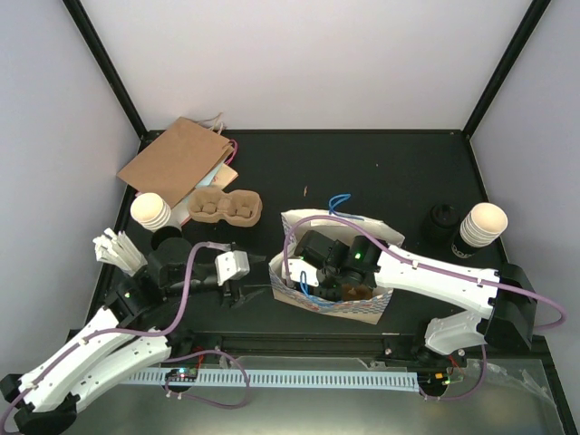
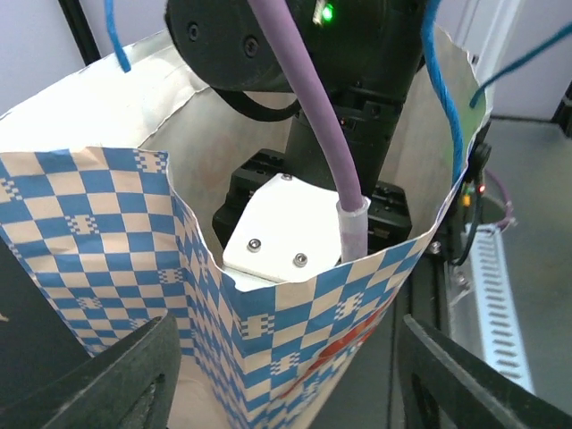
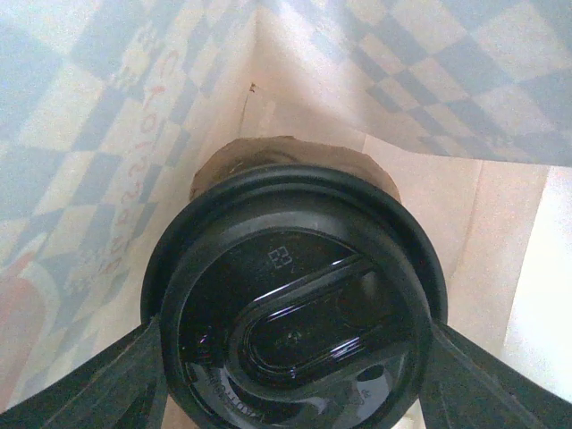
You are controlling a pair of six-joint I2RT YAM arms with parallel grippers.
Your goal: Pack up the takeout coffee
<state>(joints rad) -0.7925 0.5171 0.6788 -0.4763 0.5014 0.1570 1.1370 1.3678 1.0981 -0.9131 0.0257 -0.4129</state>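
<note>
coffee cup [image 3: 295, 286] | upright, lid up | in right gripper [image 3: 302, 380] | inside bag [image 3: 438, 80]

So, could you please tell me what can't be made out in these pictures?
Anything under the black lid: right wrist view, the lid covers it.
Contents of the checked bag: top view, right arm blocks them.
The bag's base: left wrist view, cut off at bottom edge.
Dark item beside the right cup stack: top view, too small.
</note>
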